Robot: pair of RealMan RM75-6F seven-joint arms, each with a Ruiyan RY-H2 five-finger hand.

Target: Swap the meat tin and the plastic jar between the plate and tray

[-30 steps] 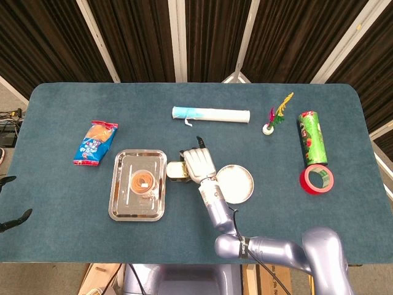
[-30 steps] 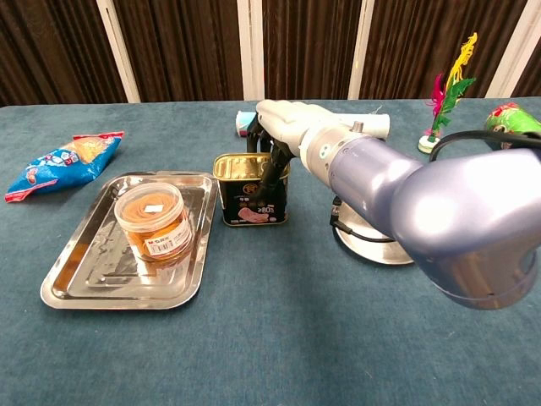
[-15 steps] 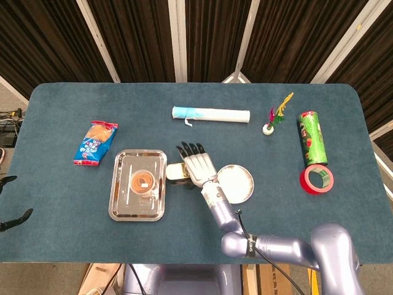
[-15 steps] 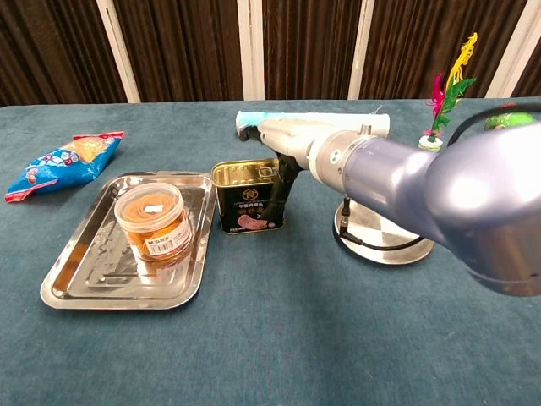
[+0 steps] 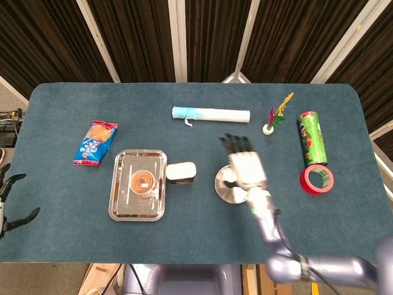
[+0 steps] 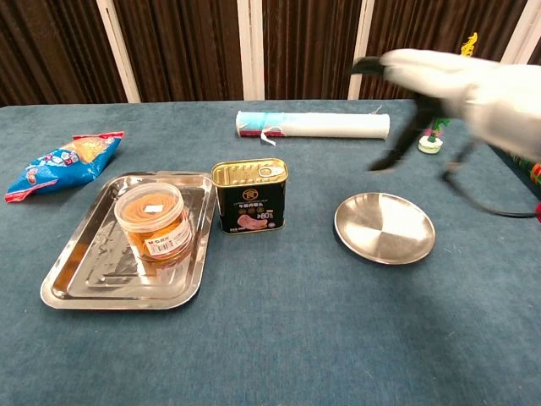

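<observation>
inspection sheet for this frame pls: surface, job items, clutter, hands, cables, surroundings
Surface: table under dark teal cloth.
Job items: plastic jar upright in the tray; meat tin upright on the cloth between tray and plate; plate bare.
Clutter: snack bag, paper roll, shuttlecock, green tube, red tape ring.
Hands: right hand above the plate, fingers spread, holding nothing, blurred in chest view; left hand at the table's left edge, dark fingers and part of the white palm visible, grip unclear.
Cables: black lead near the right arm in chest view.
Surroundings: dark curtains with white posts behind.
</observation>
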